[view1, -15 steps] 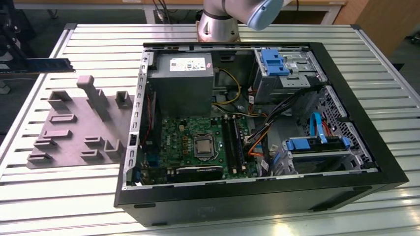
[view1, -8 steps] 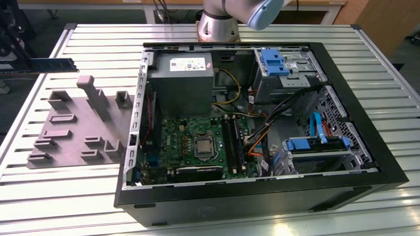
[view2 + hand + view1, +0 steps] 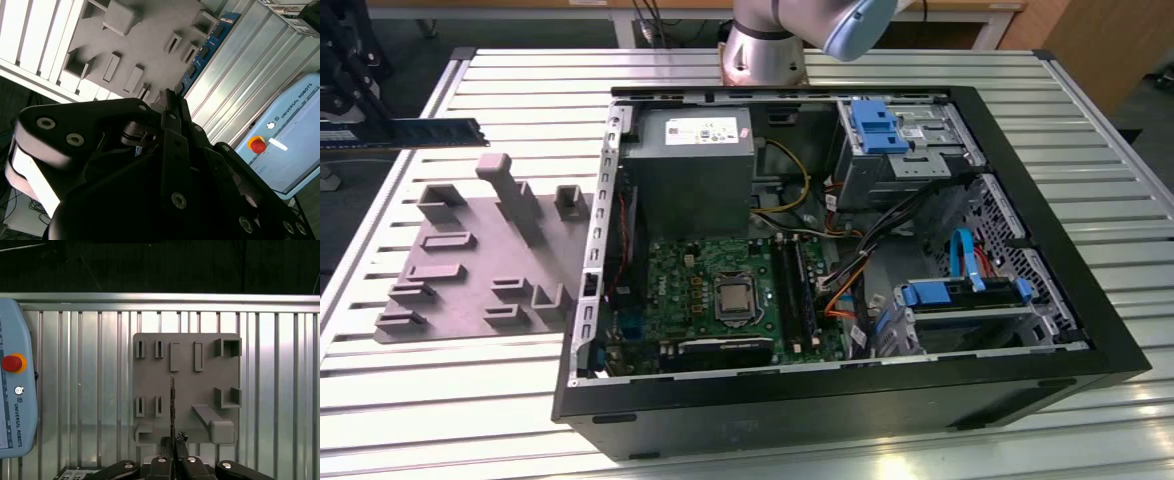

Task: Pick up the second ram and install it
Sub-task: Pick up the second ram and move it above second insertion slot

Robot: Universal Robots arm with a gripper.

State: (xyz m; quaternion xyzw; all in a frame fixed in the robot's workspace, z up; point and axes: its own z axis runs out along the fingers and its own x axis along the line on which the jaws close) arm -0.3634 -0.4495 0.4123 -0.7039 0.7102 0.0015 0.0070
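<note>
Second ram [image 3: 403, 132] is picked up, not yet installed; I judge this the carry step. It hangs clear above the bench [image 3: 454, 400], well apart from the computer case [image 3: 854, 385], over the grey tray [image 3: 467, 250]. Gripper [image 3: 172, 440]: jaws clamped near the middle. Seating needs edge-on alignment with a motherboard [image 3: 720, 270] slot.

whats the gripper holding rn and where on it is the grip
The gripper is shut on the second ram, pinching its flat faces near the middle; the stick juts out on both sides of the fingers.
</note>
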